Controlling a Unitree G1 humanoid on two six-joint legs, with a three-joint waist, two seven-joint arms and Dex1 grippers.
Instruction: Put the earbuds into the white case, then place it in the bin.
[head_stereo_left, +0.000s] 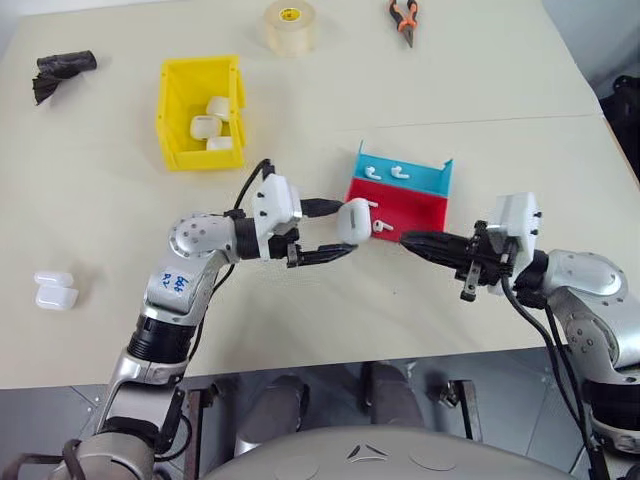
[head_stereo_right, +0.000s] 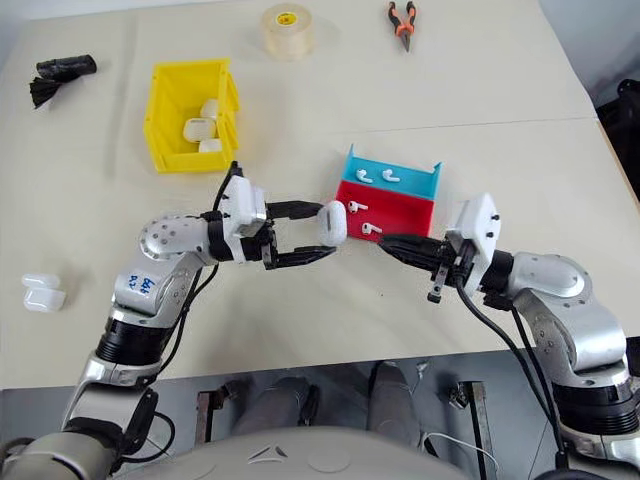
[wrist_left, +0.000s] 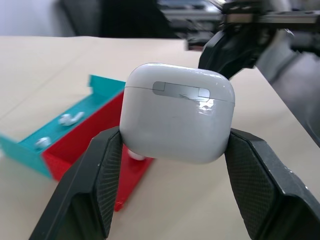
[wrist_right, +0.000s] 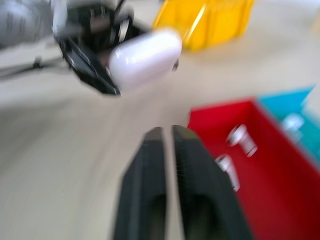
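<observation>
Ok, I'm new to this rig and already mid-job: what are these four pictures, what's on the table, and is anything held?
It's a two-armed humanoid robot. The two wide pictures come from its head, looking down over its arms. The other two are from cameras on each wrist, looking along that arm's black fingers.

The left gripper is shut on a white case, lid closed, held above the table beside the red and blue tray. Four earbuds lie in the tray, two in the blue part and two in the red. The right gripper points at the case; its jaws are nearly together and hold nothing.

The yellow bin already holds three cases. One more case lies at the robot's left. At the far edge are a tape roll, pliers and a black bundle.
</observation>
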